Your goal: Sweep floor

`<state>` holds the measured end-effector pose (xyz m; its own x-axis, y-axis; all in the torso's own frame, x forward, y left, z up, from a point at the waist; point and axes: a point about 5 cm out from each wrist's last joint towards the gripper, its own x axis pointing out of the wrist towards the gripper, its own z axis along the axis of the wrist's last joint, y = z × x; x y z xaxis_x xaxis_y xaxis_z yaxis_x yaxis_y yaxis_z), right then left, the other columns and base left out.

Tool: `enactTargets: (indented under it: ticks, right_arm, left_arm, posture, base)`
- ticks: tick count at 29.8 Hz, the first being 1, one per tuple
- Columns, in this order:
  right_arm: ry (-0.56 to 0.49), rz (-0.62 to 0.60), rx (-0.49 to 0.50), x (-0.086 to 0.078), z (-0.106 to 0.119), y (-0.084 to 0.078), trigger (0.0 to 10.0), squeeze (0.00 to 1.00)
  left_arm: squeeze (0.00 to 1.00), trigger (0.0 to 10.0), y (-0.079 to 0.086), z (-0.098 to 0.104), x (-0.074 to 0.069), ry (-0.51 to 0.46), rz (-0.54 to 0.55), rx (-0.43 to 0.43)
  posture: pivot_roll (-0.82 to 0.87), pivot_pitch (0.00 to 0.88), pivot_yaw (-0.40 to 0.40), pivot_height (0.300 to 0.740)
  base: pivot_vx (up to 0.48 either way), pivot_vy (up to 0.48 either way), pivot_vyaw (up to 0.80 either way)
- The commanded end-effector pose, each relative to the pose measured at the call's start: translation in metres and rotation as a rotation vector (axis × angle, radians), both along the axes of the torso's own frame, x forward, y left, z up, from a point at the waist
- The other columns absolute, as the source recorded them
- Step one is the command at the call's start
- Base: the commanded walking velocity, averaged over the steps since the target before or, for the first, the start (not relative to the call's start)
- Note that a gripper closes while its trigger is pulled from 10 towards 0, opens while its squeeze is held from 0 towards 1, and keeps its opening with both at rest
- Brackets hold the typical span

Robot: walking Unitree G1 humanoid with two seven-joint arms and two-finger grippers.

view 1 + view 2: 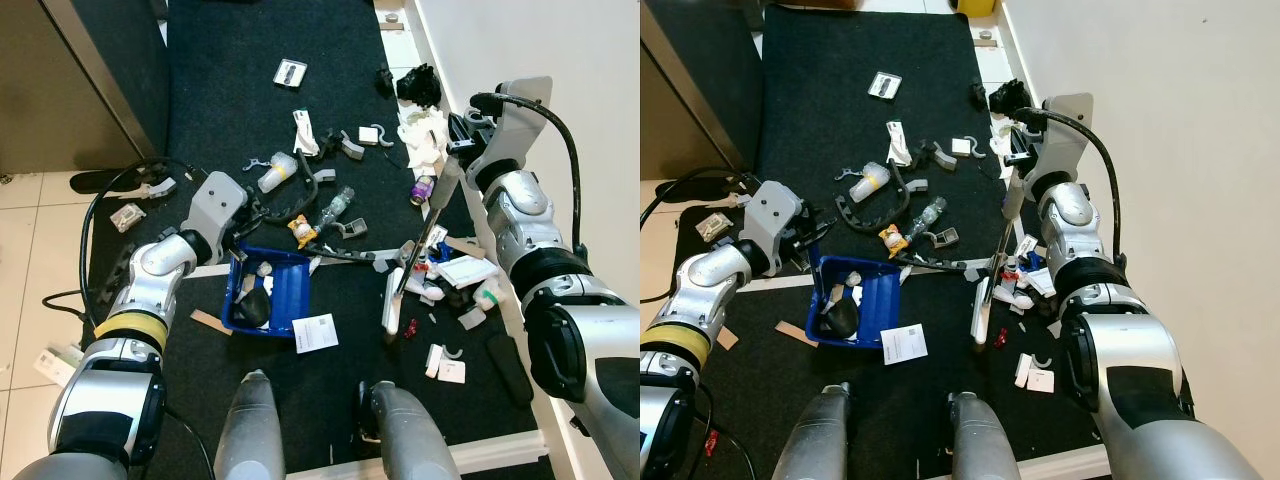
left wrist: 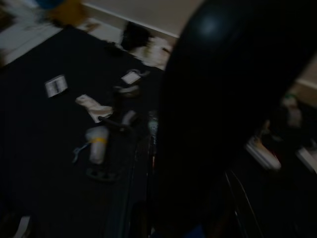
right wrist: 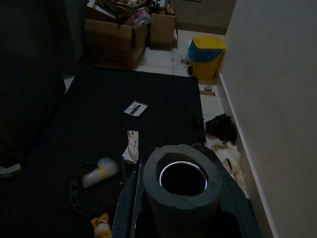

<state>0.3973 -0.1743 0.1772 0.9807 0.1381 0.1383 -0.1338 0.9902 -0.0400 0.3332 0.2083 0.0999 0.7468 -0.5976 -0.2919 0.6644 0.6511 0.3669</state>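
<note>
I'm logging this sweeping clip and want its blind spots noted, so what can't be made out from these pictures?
- Left hand: in the left eye view its silver wrist housing hides the fingers, so its hold on the blue plastic dustpan is unclear.
- Left wrist view: a blurred dark mass blocks the right half.
- Right hand: its grip on the long grey broom handle is hidden by its housing.
- White printed paper card: text too small.

Matt black carpet mat (image 1: 230,100); glossy blue plastic dustpan (image 1: 288,290); clear plastic bottle (image 1: 335,208); glossy pale floor tiles (image 1: 30,240).
</note>
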Motion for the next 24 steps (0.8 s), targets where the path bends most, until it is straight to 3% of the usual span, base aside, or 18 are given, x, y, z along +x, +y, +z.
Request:
enactTargets:
  ticks: [1, 9, 18, 24]
  right_arm:
    - [0.008, -0.026, -0.023, -0.003, -0.007, -0.008, 10.0, 0.0]
    - [0.011, -0.03, -0.043, -0.004, -0.009, -0.009, 10.0, 0.0]
    - [0.009, -0.035, -0.053, -0.004, -0.007, -0.011, 10.0, 0.0]
    - [0.017, -0.022, -0.082, -0.004, -0.009, -0.01, 10.0, 0.0]
  left_arm:
    - [0.0, 10.0, -0.009, -0.029, -0.018, 0.143, -0.119, 0.06]
    - [0.0, 10.0, -0.01, -0.041, -0.031, 0.189, -0.214, 0.128]
    - [0.0, 10.0, 0.0, -0.029, -0.03, 0.204, -0.229, 0.046]
    - [0.0, 10.0, 0.001, -0.028, -0.035, 0.238, -0.282, 0.034]
  posture:
    - [0.06, 0.17, -0.143, 0.74]
    - [0.06, 0.172, -0.144, 0.74]
    - [0.06, 0.166, -0.145, 0.74]
    - [0.06, 0.166, -0.147, 0.74]
  base:
    - [0.0, 0.0, 0.0]
    - [0.0, 0.0, 0.0]
    - [0.0, 0.0, 0.0]
    - [0.0, 0.0, 0.0]
